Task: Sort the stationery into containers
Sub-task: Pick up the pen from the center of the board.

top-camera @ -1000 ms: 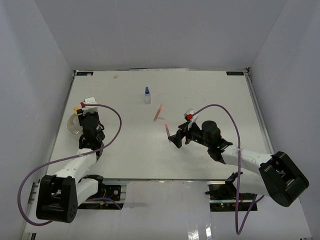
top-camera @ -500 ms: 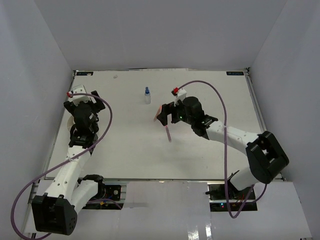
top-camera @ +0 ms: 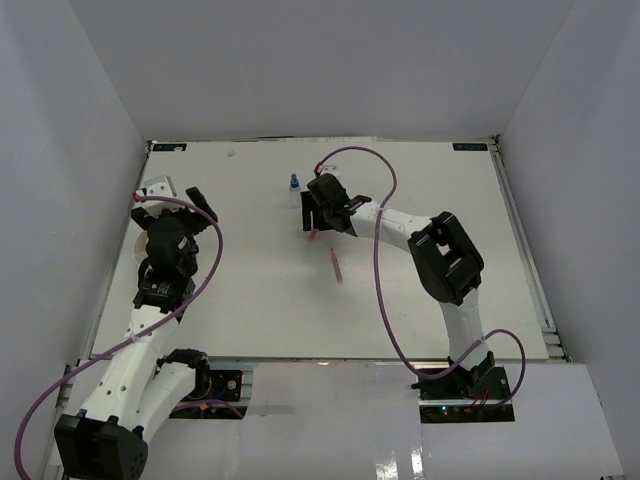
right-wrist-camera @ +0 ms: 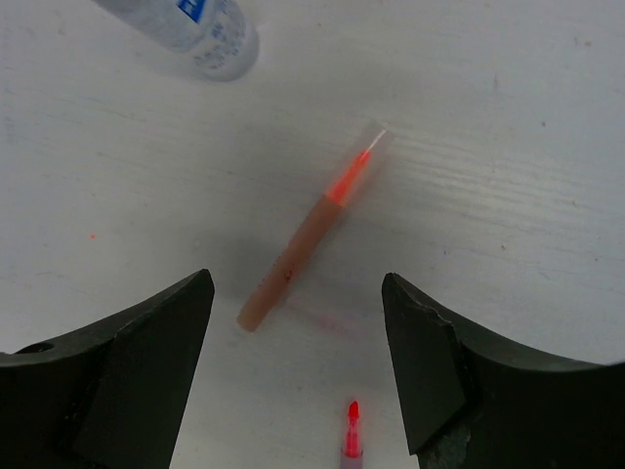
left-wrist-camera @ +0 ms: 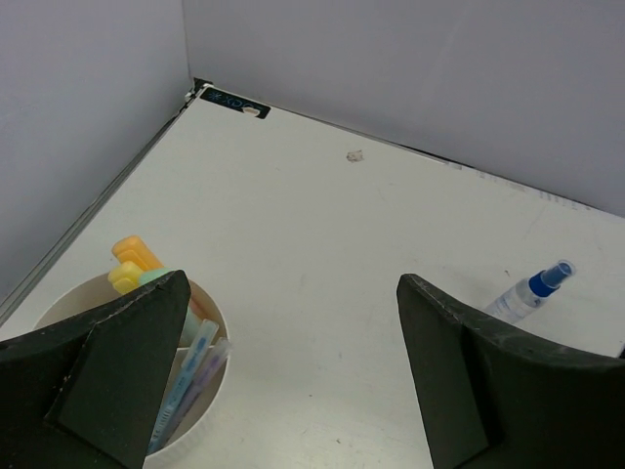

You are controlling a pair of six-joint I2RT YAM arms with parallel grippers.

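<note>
On the white table (top-camera: 400, 290), spread left fingers (left-wrist-camera: 127, 362) hide part of the dish (left-wrist-camera: 221, 337); spread right fingers (right-wrist-camera: 127, 352) flank an orange pen (right-wrist-camera: 293, 254), bottle (right-wrist-camera: 195, 29) cropped

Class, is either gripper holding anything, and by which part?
Nothing is held. The left gripper is open; the right gripper is open astride the orange pen, not touching it.

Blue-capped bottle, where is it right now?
Top view: the blue-capped bottle sits at the table's far middle, just left of the right end effector.
</note>
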